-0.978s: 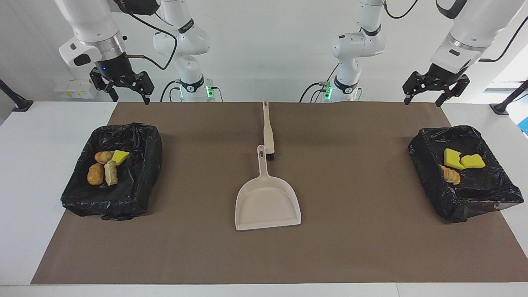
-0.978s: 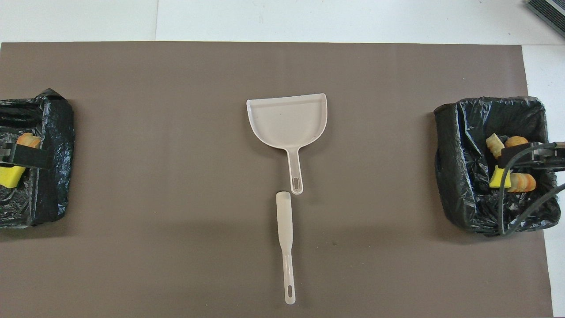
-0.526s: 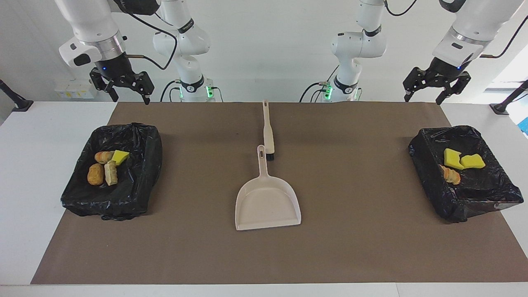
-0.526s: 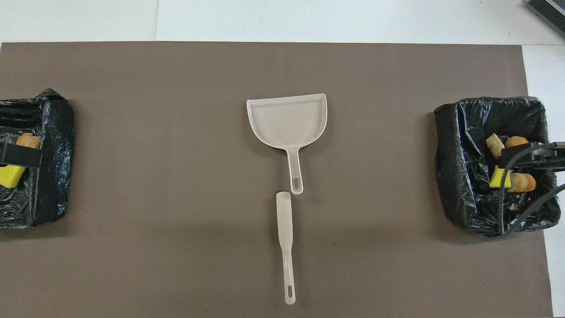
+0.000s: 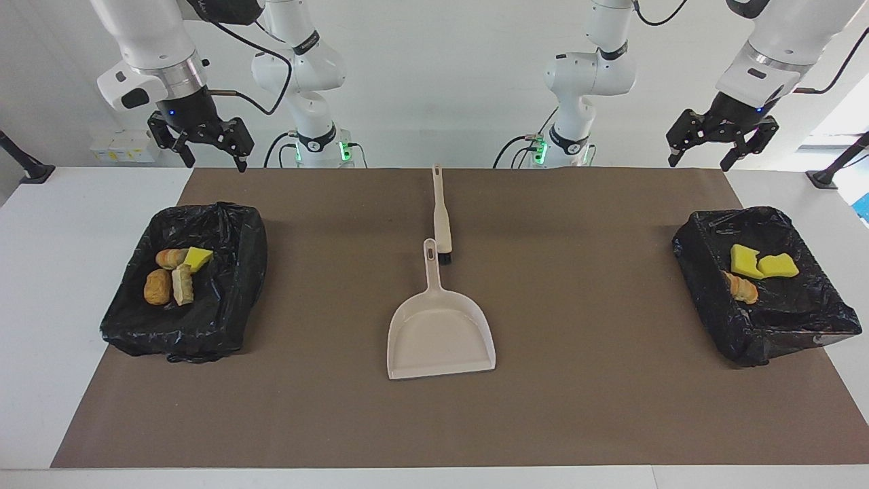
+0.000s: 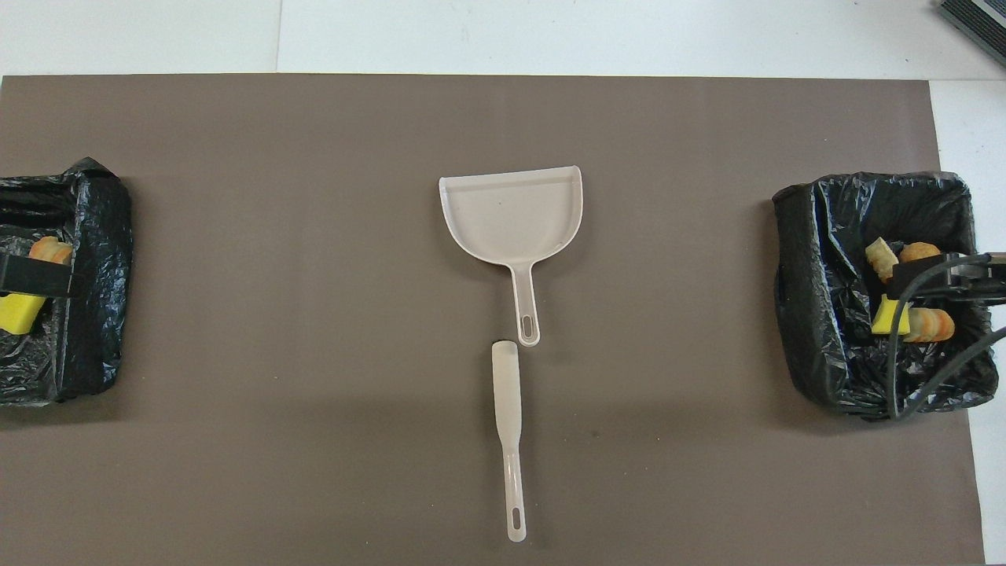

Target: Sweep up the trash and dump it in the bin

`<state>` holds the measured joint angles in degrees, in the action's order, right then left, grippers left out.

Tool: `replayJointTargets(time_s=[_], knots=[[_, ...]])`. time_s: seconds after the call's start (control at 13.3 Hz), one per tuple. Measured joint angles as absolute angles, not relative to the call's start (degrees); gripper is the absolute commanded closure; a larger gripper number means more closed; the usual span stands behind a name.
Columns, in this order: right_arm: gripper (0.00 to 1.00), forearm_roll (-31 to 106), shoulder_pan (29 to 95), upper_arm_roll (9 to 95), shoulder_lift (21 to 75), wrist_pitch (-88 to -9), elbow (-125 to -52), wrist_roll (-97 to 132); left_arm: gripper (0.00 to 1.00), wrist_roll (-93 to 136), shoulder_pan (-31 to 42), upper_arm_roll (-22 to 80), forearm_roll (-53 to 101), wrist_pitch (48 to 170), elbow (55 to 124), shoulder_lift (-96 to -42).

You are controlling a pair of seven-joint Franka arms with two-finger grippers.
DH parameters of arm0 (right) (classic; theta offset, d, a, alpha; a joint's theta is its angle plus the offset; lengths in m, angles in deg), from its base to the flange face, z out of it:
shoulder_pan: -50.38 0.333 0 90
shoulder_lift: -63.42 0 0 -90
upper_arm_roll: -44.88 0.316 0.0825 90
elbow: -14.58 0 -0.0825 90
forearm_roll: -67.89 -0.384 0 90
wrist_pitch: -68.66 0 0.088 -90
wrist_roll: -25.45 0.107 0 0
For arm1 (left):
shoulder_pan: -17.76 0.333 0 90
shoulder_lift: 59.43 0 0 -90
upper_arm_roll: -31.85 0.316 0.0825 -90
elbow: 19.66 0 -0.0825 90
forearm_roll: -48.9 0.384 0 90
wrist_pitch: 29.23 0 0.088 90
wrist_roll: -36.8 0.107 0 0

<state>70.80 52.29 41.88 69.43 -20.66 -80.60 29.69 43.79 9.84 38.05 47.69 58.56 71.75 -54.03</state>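
Facing view. Brown mat (image 5: 577, 407) on white table (image 5: 41, 285). Two bins lined with black bags. Bin at the right arm's end (image 5: 224, 312) holds four scraps (image 5: 173, 275): two orange-brown bread-like lumps, one pale ridged piece lying with its long axis toward the robots, one yellow sponge chunk touching it. Bin at the left arm's end (image 5: 794, 326) holds three scraps (image 5: 752, 268): two yellow sponge chunks side by side, one orange-brown lump just beside them. Beige dustpan (image 5: 440, 333) at mid-mat, handle toward the robots; beige brush (image 5: 441, 216) in line with it, bristles beside the handle's tip. Right pincer (image 5: 212, 159) and left pincer (image 5: 699, 159) hang raised, fingers spread, holding nothing.

Overhead view. Both bins at the mat's ends, scraps partly hidden by arm parts.
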Motion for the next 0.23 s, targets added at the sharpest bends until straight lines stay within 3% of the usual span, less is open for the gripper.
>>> replayJointTargets(time_s=[0.23], knots=[[0.00, 70.80, 52.29, 41.88, 69.43, -20.66, -80.60, 29.69, 0.00, 44.04, 9.84, 38.05, 47.69, 58.60, 71.74, -54.04]])
